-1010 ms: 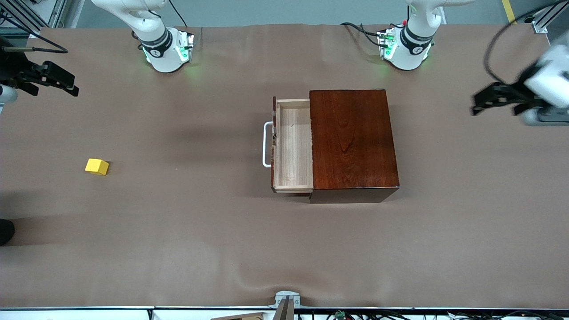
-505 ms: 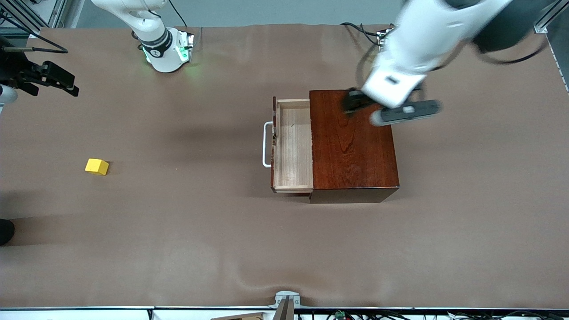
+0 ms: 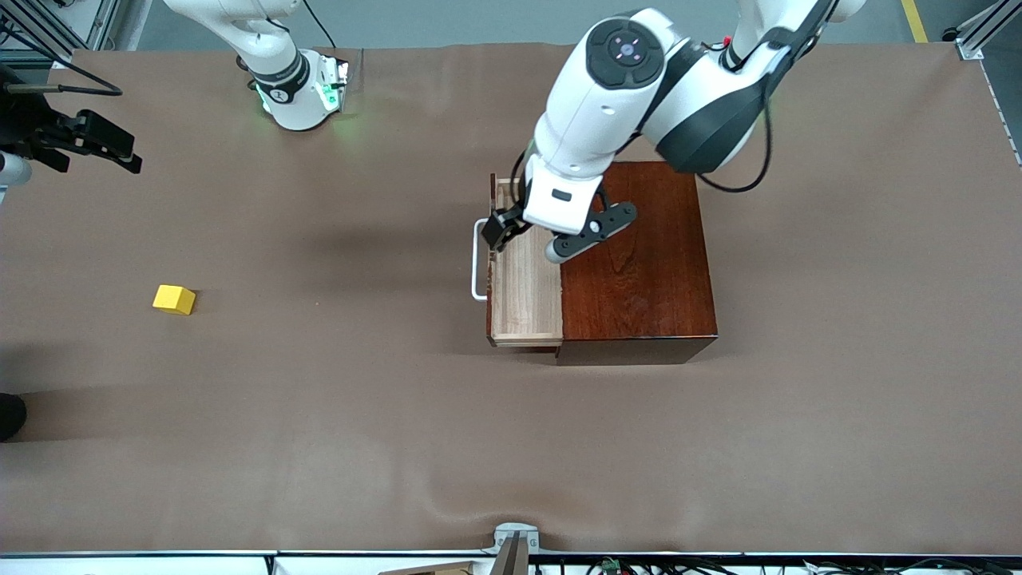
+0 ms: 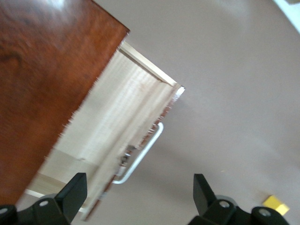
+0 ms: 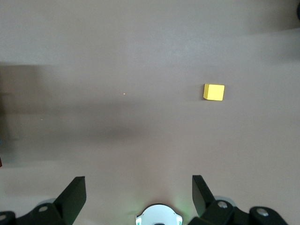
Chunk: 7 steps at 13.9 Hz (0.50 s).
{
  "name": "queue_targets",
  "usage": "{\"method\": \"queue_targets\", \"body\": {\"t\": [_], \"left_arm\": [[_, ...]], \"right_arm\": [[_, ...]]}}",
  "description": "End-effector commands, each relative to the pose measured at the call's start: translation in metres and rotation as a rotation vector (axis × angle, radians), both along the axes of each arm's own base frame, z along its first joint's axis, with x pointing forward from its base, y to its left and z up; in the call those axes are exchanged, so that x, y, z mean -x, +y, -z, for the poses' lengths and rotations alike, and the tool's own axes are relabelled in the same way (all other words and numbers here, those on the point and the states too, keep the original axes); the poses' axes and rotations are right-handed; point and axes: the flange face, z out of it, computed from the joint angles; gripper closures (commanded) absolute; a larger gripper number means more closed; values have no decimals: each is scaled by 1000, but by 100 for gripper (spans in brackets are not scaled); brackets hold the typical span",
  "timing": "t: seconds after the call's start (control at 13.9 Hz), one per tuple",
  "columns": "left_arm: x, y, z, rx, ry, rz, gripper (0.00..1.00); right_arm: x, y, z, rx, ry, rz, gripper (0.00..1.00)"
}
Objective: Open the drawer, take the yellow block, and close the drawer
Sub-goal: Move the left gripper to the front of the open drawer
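Observation:
The drawer (image 3: pixel 523 287) stands pulled out of the mahogany box (image 3: pixel 639 263), its pale wood tray empty and its white handle (image 3: pixel 477 267) facing the right arm's end. The yellow block (image 3: pixel 174 299) lies on the table toward the right arm's end, well apart from the box. My left gripper (image 3: pixel 505 228) is open and empty over the drawer's front, above the handle. In the left wrist view (image 4: pixel 138 197) I see the drawer (image 4: pixel 117 122), the handle (image 4: pixel 140 157) and the block (image 4: pixel 274 204). My right gripper (image 3: pixel 112 152) waits open and empty, high over the table; its wrist view (image 5: pixel 138 194) shows the block (image 5: pixel 213 92).
The brown table cover (image 3: pixel 319 415) is bare round the block and in front of the drawer. A camera mount (image 3: pixel 515 539) sits at the table edge nearest the front camera. A dark object (image 3: pixel 9 415) shows at the right arm's end.
My left arm has swung in from the left arm's end of the table, across the box top, to over the open drawer's front. The right arm, the drawer and the block have not moved.

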Motion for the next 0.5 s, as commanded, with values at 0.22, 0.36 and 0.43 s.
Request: {"method": "queue_targets", "body": {"t": [0.22, 0.36, 0.43], "left_arm": [[52, -106, 89, -40, -43, -300, 0], [83, -136, 121, -78, -64, -320, 0], [89, -143, 137, -86, -57, -359, 0]], "right_arm": [[4, 0, -5, -14, -9, 16, 0], [4, -1, -5, -14, -9, 17, 0], [4, -1, -5, -14, -9, 17, 0]]}}
